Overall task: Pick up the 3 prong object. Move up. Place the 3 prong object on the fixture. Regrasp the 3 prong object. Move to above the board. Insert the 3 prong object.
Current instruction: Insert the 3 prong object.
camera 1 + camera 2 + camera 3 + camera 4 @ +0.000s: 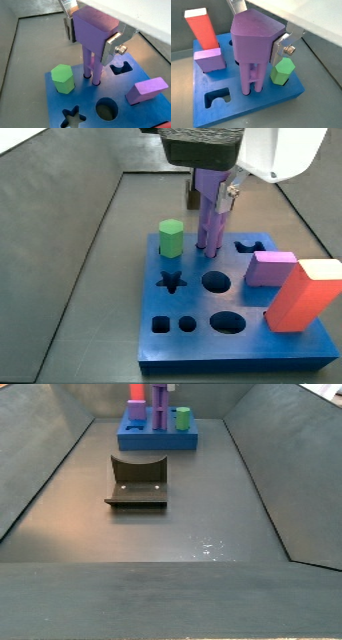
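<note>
Purple block, the 3 prong object, stands vertical over the board, long axis straight up-down, prongs pointing down at the slab. W/ the board as landmark, going left to right in a side view: green hex peg stands at the board's left rear, then the 3 prong object just beside it, then a dark cut-out, then the pink-purple cube and a red block on the board's right side.

Gripper sits directly above the board, fingers clamped on the upper body of the 3 prong object; silver plates press its two flanks in both wrist views, so it's closed on the piece, no gap visible.

Key relation: the piece hangs straight below the gripper, axis in line w/ the descent. In a wrist view the prong tips sit at the board surface, between the green peg and the notched cut-out. Prongs look to be at or just entering the small holes; can't tell how deep. In a wrist view the prong end meets the blue top near the middle of the board's edge.

Judgement: insert step, late in the task; the move left is straight down, keeping the axis plumb. Any tilt would prob jam the thin prongs.

Fixture lies well apart from the board, nearer that side camera, empty.
</note>
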Available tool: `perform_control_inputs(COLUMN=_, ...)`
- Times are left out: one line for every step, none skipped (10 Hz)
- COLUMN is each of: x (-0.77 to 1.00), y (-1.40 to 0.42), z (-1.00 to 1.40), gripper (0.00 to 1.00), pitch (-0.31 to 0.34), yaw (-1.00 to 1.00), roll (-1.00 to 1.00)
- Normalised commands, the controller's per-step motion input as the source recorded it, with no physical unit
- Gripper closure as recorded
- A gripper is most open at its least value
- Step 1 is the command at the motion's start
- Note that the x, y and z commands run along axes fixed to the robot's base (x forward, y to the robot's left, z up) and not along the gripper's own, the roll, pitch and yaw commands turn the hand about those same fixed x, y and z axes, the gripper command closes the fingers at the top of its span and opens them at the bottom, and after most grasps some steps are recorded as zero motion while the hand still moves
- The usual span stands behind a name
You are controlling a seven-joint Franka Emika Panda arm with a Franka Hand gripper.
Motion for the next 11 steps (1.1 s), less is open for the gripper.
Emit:
perform_control_inputs(x=0.0, y=0.0, z=-0.77, gripper=1.0, pitch=0.217, yaw=-0.27, roll=-0.07)
perform_control_inputs(x=0.0, y=0.0, z=-0.75, gripper=1.0, pitch=0.239, yaw=-0.27, roll=-0.07)
perform_control_inputs(x=0.1, y=0.15, z=-1.0, gripper=1.0, pitch=0.106, yaw=-0.45, roll=0.0)
perform_control_inputs(x=0.32, y=0.07, z=-1.0, gripper=1.0, pitch=0.017, yaw=-0.34, roll=0.01)
perform_control_inputs(x=0.27, y=0.0, z=-1.0, gripper=1.0, pitch=0.004, yaw=-0.26, roll=0.01)
perform_control_inputs(x=0.29, y=0.0, z=-1.0, gripper=1.0, pitch=0.0, yaw=-0.23, roll=0.02)
perform_control_inputs(x=0.32, y=0.01, z=-1.0, gripper=1.0, pitch=0.0, yaw=-0.23, roll=0.03)
perform_control_inputs(x=0.0, y=0.0, z=0.0, gripper=1.0, pitch=-0.02, yaw=0.0, roll=0.0)
perform_control_inputs(x=0.0, y=0.0, z=0.0, gripper=1.0, pitch=0.0, yaw=0.0, roll=0.02)
perform_control_inputs(x=0.0, y=0.0, z=0.0, gripper=1.0, pitch=0.004, yaw=0.0, roll=0.0)
perform_control_inputs(x=0.0, y=0.0, z=0.0, gripper=1.0, pitch=0.0, yaw=0.0, roll=0.0)
